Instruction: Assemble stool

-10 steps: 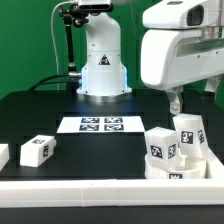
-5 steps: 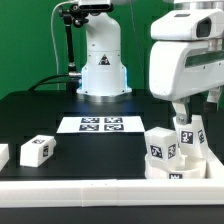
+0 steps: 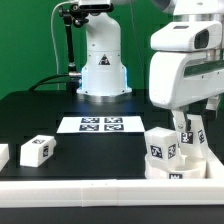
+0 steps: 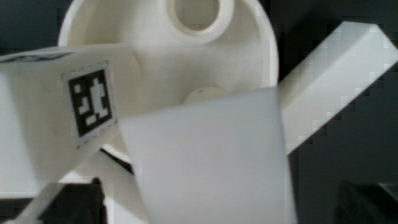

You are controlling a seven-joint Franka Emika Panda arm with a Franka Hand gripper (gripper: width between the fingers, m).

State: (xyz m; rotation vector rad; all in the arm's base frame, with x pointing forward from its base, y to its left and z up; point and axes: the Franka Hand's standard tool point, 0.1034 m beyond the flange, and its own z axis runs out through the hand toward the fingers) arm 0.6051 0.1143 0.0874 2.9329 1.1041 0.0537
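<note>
At the exterior view's right, close behind the long white border rail [image 3: 90,192], the white round thick plastic seat disc [image 3: 158,170] lies flat on the black table [image 3: 40,115], broad face up. On it stand 2 short white blocky legs bearing black-and-white square tags, their long axes vertical. The near leg [image 3: 159,147] is toward the exterior view's left and the far leg [image 3: 188,134] is just beside it. Whether they are seated in the disc or only rest on it cannot be told.

The white two-finger gripper [image 3: 196,120] hangs right over the far leg, pointing down at its top. The fingertips are apart. In the wrist view the seat disc [image 4: 249,45], with a round hole, fills the background. A tagged leg [image 4: 80,95] stands before it, and a blurred white block [image 4: 205,150] covers the middle.

Well apart, toward the exterior view's left, 1 loose white blocky leg [image 3: 37,150] lies on its side on the table. Another white piece [image 3: 3,155] is cut off by the frame edge. The flat white marker board [image 3: 100,124] lies between the legs and the white robot base [image 3: 100,65].
</note>
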